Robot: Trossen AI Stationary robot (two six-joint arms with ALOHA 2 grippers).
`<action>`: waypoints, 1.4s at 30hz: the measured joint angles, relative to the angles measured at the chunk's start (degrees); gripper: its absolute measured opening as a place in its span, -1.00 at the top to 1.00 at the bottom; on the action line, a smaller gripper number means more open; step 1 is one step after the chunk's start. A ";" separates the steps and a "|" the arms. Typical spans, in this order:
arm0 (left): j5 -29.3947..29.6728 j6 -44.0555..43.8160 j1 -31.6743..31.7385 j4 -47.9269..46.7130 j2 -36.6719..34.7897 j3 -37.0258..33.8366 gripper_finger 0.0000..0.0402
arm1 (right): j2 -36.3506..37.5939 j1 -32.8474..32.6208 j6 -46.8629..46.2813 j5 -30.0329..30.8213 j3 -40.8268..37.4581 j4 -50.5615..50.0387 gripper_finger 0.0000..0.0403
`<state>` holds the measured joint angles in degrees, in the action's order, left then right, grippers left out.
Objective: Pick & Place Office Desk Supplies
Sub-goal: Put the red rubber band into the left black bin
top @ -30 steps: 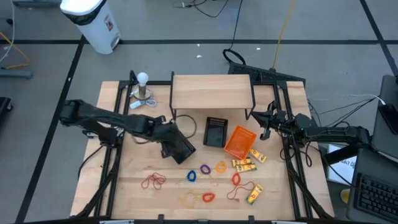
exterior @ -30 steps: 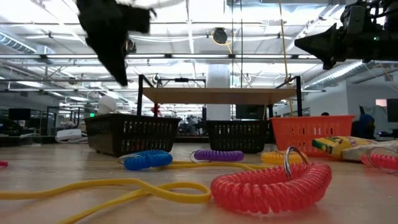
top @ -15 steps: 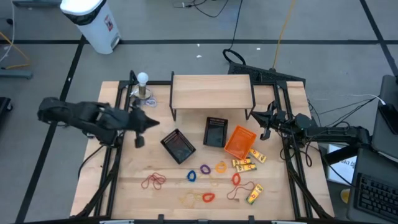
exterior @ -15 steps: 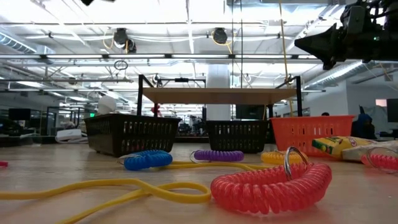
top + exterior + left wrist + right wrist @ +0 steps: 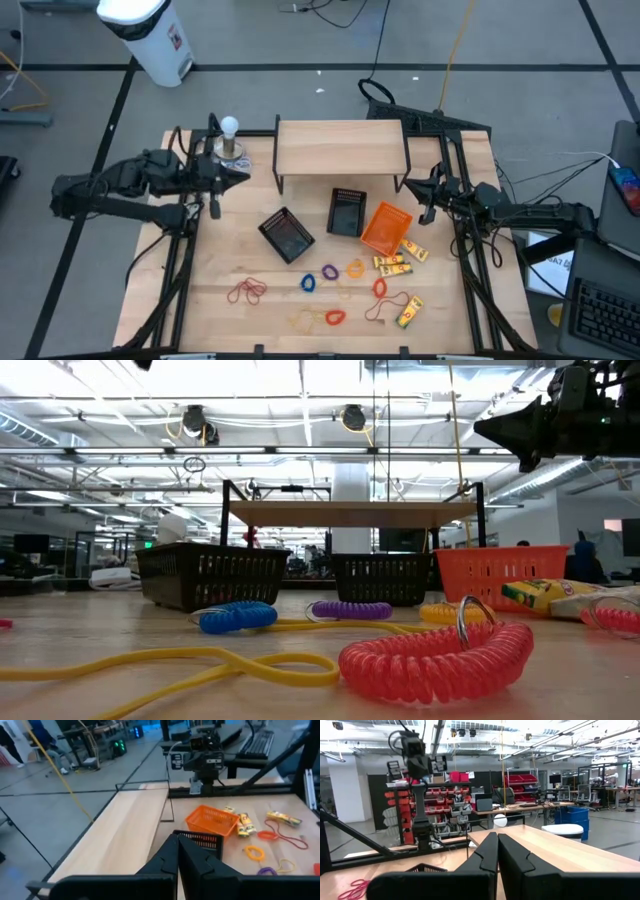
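Both arms' jaws are closed on nothing: the left gripper (image 5: 243, 175) hangs near the white ball (image 5: 230, 126), the right gripper (image 5: 427, 197) beside the orange tray (image 5: 385, 228). Yellow packets (image 5: 394, 264) lie lengthwise across the counter (image 5: 210, 300), rubber bands (image 5: 245, 291) scattered flat alongside.

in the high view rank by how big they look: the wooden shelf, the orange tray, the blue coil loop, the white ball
1. wooden shelf, by far the largest
2. orange tray
3. blue coil loop and white ball: they look about alike, too close to rank
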<state>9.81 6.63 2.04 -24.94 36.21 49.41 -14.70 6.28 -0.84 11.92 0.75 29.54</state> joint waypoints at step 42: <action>-20.82 -6.99 19.16 37.84 -20.29 -48.66 1.00 | 0.00 -0.02 4.24 -0.09 0.02 -1.23 1.00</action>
<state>-11.01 -0.36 21.19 12.91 15.91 0.76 -14.70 6.26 3.40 11.84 0.77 28.32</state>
